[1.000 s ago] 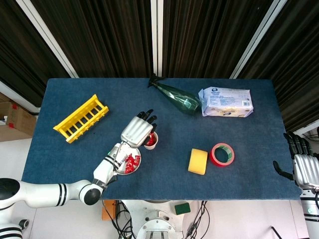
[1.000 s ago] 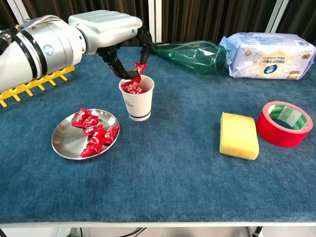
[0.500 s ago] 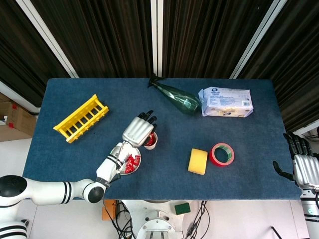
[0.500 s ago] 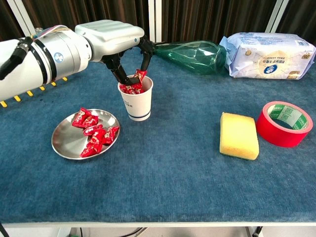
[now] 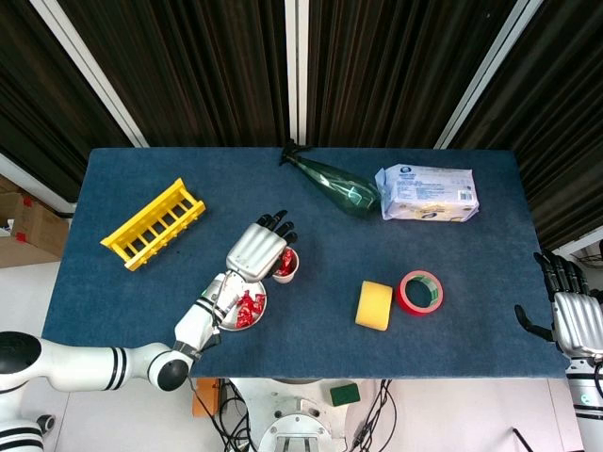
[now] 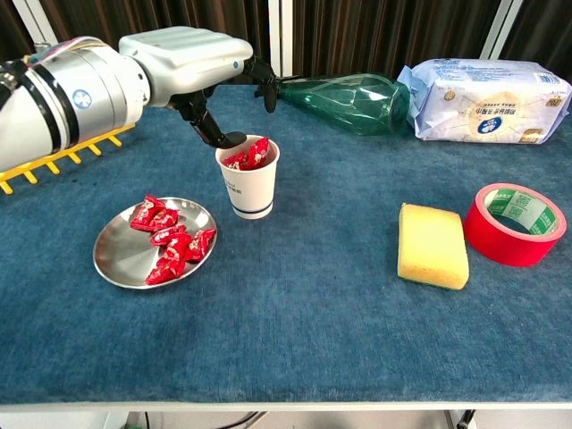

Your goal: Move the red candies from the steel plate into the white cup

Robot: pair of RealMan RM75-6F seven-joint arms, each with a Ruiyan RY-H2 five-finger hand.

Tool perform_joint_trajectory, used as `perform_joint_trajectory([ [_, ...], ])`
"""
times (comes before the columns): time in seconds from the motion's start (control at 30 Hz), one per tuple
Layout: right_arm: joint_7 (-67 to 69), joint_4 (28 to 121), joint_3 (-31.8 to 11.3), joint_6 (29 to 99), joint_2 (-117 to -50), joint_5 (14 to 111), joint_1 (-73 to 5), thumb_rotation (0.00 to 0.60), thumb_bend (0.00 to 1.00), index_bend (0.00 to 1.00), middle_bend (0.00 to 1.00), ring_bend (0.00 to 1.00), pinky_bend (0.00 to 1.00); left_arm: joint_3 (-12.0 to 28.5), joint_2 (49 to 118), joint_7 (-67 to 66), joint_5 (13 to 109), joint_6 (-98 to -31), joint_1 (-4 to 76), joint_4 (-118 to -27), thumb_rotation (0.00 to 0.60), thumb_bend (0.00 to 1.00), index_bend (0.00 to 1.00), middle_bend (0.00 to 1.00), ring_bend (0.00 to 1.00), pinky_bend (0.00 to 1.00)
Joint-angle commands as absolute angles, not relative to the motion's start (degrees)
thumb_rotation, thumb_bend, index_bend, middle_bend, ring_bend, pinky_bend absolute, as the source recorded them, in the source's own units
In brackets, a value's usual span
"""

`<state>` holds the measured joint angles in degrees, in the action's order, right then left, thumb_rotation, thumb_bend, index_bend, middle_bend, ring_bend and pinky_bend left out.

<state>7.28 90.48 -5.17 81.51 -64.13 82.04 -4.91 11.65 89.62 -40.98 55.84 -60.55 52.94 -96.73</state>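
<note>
The white cup (image 6: 249, 183) stands on the blue cloth with red candies (image 6: 250, 155) heaped at its mouth; the head view shows the cup (image 5: 285, 266) partly under my hand. Left of it lies the steel plate (image 6: 122, 256) with several red candies (image 6: 170, 239) in it, seen from above as plate (image 5: 252, 313) and candies (image 5: 249, 306). My left hand (image 6: 192, 64) hovers just above and behind the cup, fingers spread apart and holding nothing; from overhead the left hand (image 5: 256, 250) covers the cup's left side. My right hand (image 5: 577, 320) rests off the table's right edge, fingers apart and empty.
A green plastic bottle (image 6: 349, 96) lies behind the cup, a white tissue pack (image 6: 490, 88) at back right. A yellow sponge (image 6: 432, 245) and red tape roll (image 6: 516, 222) sit to the right. A yellow rack (image 5: 154, 223) lies at far left.
My left hand let a red candy drop into the cup, then spread its fingers and lifted slightly up and left. The right hand stayed still.
</note>
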Motion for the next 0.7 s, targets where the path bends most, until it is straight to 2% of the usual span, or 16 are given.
perform_joint_trajectory([
  [0.03, 7.34, 90.47, -5.2, 81.53, -64.11, 81.98, -4.89, 0.6, 0.33, 0.0, 0.0, 0.0, 0.0, 10.21, 87.21, -40.7, 57.84, -63.19, 51.06, -99.96, 0.6, 0.33, 0.35, 0.24, 0.08, 0.23],
  [0.37, 6.95, 90.58, -5.22, 81.19, -64.24, 81.7, -5.02, 0.6, 0.33, 0.0, 0.0, 0.0, 0.0, 1.76, 79.64, -36.43, 62.82, -69.31, 41.69, -106.64, 0.6, 0.33, 0.36, 0.24, 0.08, 0.23],
  [0.7, 6.1, 90.78, -5.07, 81.2, -64.49, 81.78, -5.04, 0.6, 0.33, 0.0, 0.0, 0.0, 0.0, -3.13, 81.69, -31.16, 69.32, -67.5, 37.83, -102.74, 0.6, 0.3, 0.37, 0.24, 0.08, 0.23],
])
